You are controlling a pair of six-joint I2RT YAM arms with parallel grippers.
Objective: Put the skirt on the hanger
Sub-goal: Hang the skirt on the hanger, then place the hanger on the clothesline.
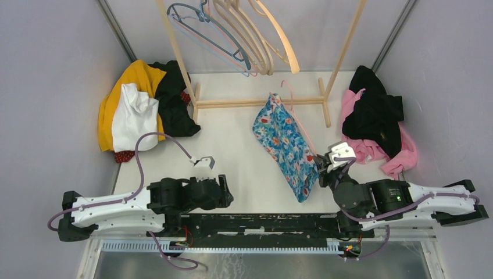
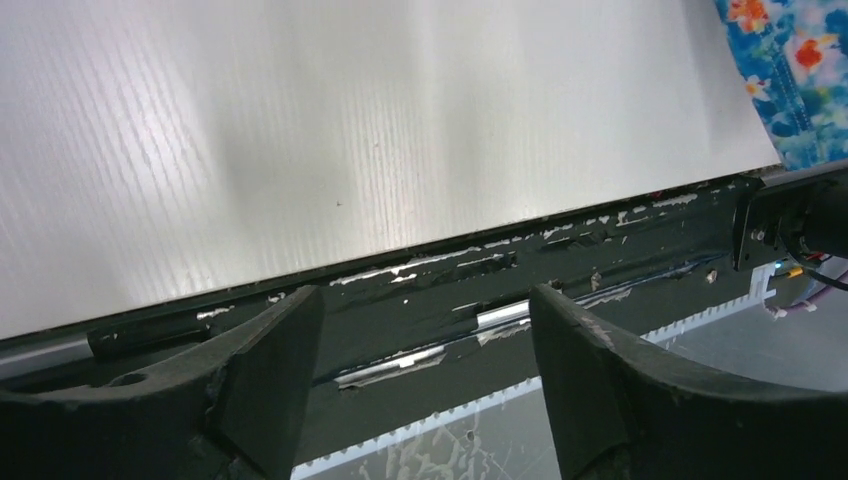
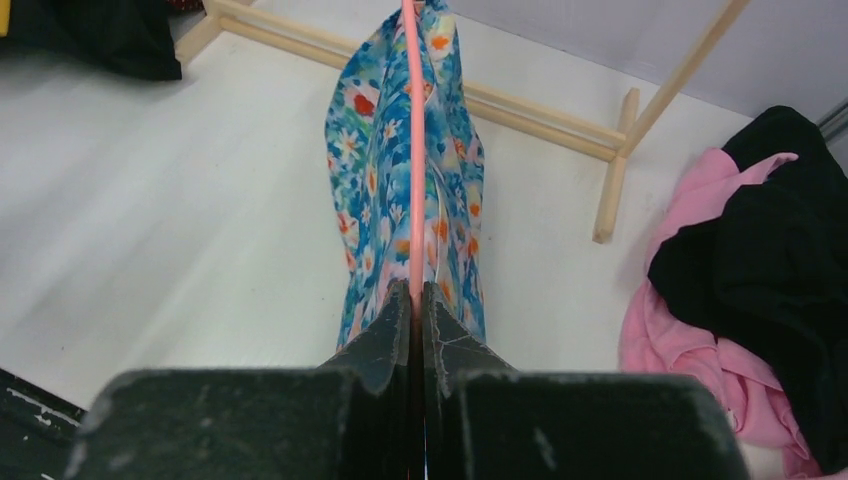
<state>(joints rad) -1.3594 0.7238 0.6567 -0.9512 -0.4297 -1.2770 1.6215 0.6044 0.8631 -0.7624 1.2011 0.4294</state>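
Currently the right fingers (image 3: 385,340) are clenched on the thin pink hanger (image 3: 411,150). The floral skirt (image 1: 285,142) is hanging from it above the worktop (image 1: 232,139), right of centre, stretching from the wooden rack (image 1: 256,103) toward the near edge. The left fingers (image 2: 270,350) stand released and empty over the near edge.

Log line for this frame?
left pincer: open, empty | right pincer: shut on pink hanger | floral skirt: on hanger, above table

Left arm (image 1: 110,209) folded low, jaws wide apart, right arm (image 1: 430,197) reaching inward (jaws pinched tight)
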